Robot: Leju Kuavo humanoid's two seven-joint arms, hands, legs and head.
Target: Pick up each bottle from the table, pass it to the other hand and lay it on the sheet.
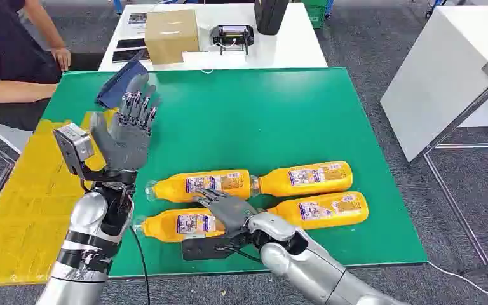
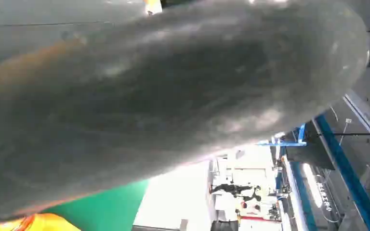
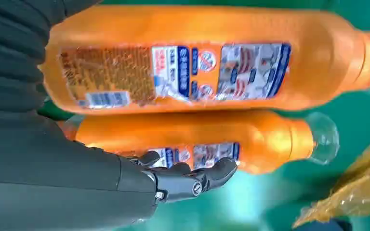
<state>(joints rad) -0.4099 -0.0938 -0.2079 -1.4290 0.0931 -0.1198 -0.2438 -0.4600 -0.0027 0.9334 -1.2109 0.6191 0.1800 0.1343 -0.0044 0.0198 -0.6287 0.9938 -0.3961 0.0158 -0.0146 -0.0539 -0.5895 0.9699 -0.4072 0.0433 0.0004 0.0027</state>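
No text can be read. Each of the four orange bottles carries a blue, white and orange label with a barcode, but its print is too blurred to make out. The cardboard box shows no legible marking.

Green mat: far half open.
Four bottles crowd the near edge; yellow sheet left lies bare.

Silver arms, grey left hand (dark fingers), black cable.
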